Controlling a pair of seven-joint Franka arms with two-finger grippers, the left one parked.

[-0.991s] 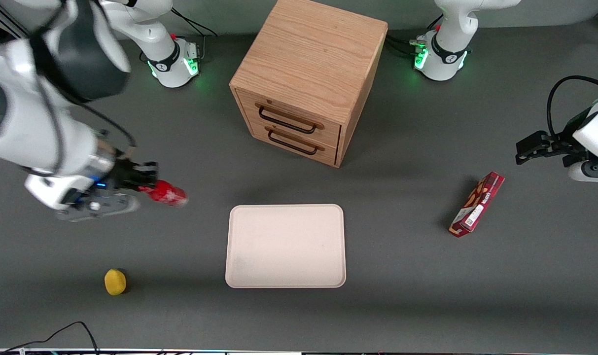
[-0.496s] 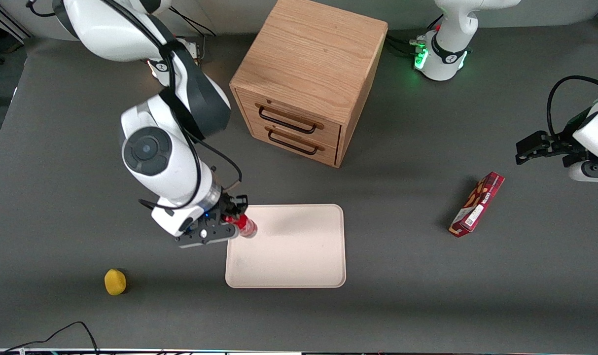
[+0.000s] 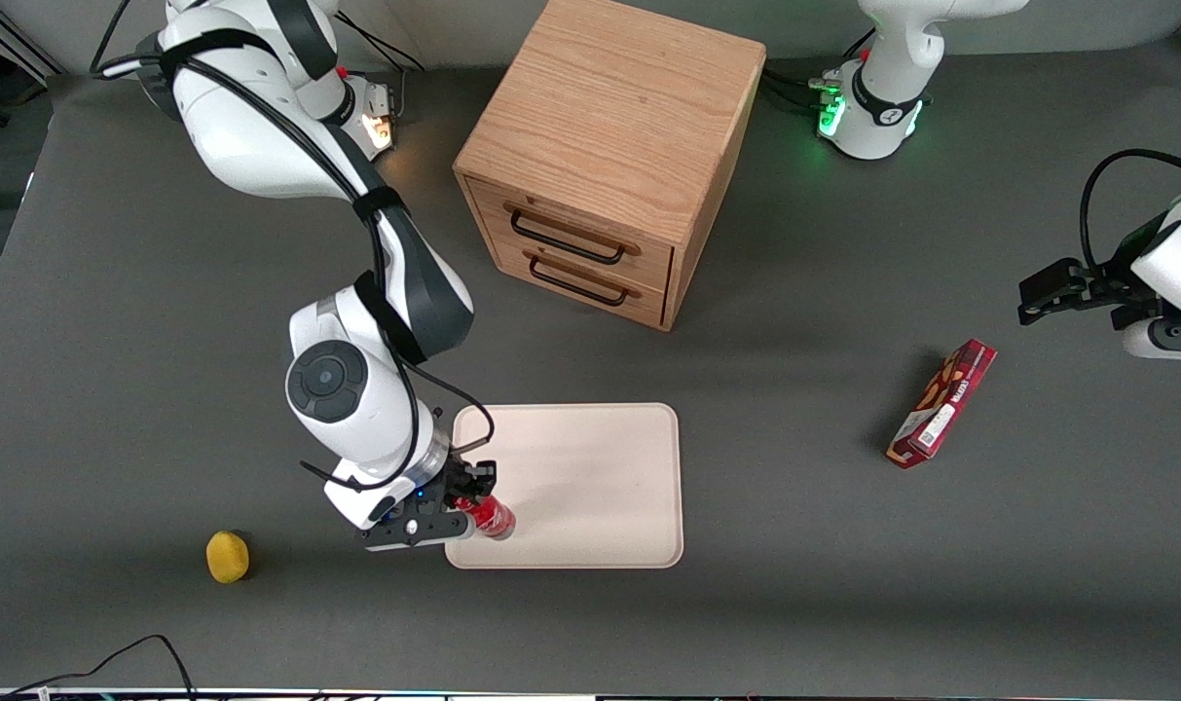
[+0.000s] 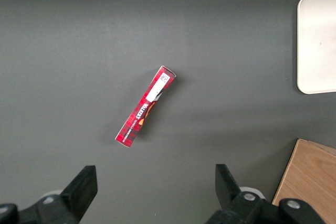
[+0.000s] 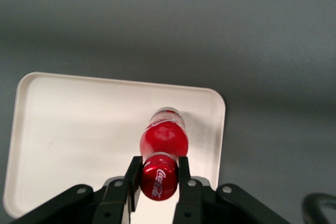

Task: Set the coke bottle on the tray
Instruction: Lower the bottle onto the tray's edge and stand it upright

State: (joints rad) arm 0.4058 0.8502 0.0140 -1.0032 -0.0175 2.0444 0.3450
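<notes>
A: Going left to right: lemon [image 3: 227, 556] loose on the tabletop [image 3: 113, 389], then our gripper [image 3: 473, 495], fingers [image 5: 183, 174] clamped on the bottle [image 3: 490, 517] by its cap.

B: Yeah, over the tray [image 3: 590, 467] corner nearest the camera. We'd say that's for set-down. Bottle tilts, base toward tray.

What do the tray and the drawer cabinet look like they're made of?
Tray: probably matte plastic, uniformly pale cream with a moulded low rim. Drawer cabinet: wood or wood veneer, showing visible grain, with dark handles. The pincer holds the coke bottle over the tray.
</notes>
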